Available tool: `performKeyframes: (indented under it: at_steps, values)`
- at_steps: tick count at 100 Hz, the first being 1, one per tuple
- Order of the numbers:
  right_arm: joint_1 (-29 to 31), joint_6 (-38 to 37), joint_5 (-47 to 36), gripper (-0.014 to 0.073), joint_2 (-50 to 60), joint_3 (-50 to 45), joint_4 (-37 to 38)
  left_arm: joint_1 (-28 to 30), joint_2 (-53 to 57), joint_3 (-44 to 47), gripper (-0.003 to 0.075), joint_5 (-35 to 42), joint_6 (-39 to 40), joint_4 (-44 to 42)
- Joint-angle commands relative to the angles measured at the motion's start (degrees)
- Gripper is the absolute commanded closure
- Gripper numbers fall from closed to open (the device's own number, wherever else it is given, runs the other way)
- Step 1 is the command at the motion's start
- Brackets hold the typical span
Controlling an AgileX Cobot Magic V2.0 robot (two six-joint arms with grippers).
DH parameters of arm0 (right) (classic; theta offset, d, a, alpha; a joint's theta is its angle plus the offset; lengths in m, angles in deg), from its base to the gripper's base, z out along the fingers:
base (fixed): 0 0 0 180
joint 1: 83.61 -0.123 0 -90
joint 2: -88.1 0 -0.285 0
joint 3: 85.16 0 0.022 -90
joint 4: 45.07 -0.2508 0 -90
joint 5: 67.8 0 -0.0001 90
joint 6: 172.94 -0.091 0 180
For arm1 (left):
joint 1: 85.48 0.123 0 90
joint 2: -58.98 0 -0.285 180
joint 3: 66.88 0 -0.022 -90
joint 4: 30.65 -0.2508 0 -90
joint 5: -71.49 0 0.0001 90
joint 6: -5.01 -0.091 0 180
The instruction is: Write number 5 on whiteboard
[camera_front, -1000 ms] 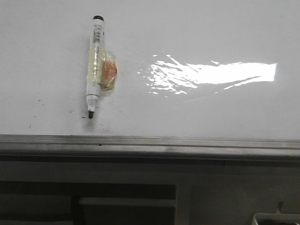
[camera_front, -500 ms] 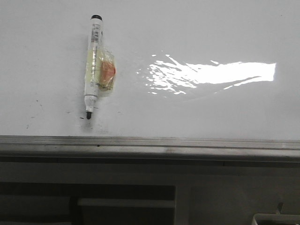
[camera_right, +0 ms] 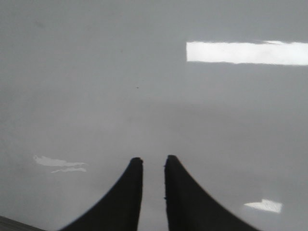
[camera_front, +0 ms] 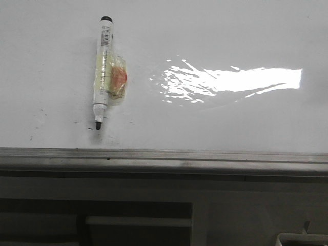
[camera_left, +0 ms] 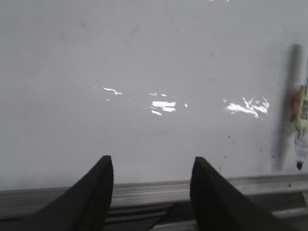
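Observation:
The whiteboard (camera_front: pixel 230 31) is glossy white with a bright glare patch, and it fills the upper front view. No number 5 shows on it, only tiny dark specks. A white marker (camera_front: pixel 102 72) with a black tip and a yellowish tape patch lies on the board at the left, tip toward the frame. It also shows at the edge of the left wrist view (camera_left: pixel 301 115). My left gripper (camera_left: pixel 152 159) is open and empty over the board's near edge. My right gripper (camera_right: pixel 154 158) has its fingers nearly together, empty, over bare board. Neither gripper shows in the front view.
The grey aluminium frame edge (camera_front: pixel 164 156) runs along the board's near side. Grey shelving (camera_front: pixel 138 220) lies below it. The corner of a white container (camera_front: pixel 302 238) shows at the bottom right.

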Motion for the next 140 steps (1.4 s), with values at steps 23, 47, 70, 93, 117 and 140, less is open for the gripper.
performKeyframes:
  at_steps: [23,47,70,93,117,140]
  values:
    - [-7.2,0.7,0.2,0.0188,-8.5,5.8,-0.2,-14.1,-12.0,-7.7,0.0321,3.5,-1.4,6.7]
    - [-8.7,0.7,-2.3,0.0188,-11.4,5.8,-0.2,-23.1,-21.5,-10.6,0.0321,9.9,-1.4,13.8]
    - [-8.7,0.7,-2.5,0.0188,-11.5,5.8,-0.2,-28.2,-29.2,-12.7,0.0321,17.2,-1.4,14.1]
    - [-8.7,0.7,-3.0,0.0188,-11.5,5.8,-0.2,-29.4,-36.2,-16.0,0.0321,18.7,-1.4,15.1]
    - [-8.7,0.7,-3.3,0.0189,-11.5,5.8,-0.2,-29.4,-40.9,-17.2,0.0381,18.8,-1.4,15.2]
    - [-8.7,0.7,-2.1,0.0189,-11.5,5.8,-0.2,-29.4,-41.1,-17.2,0.0739,16.1,-1.9,15.1]
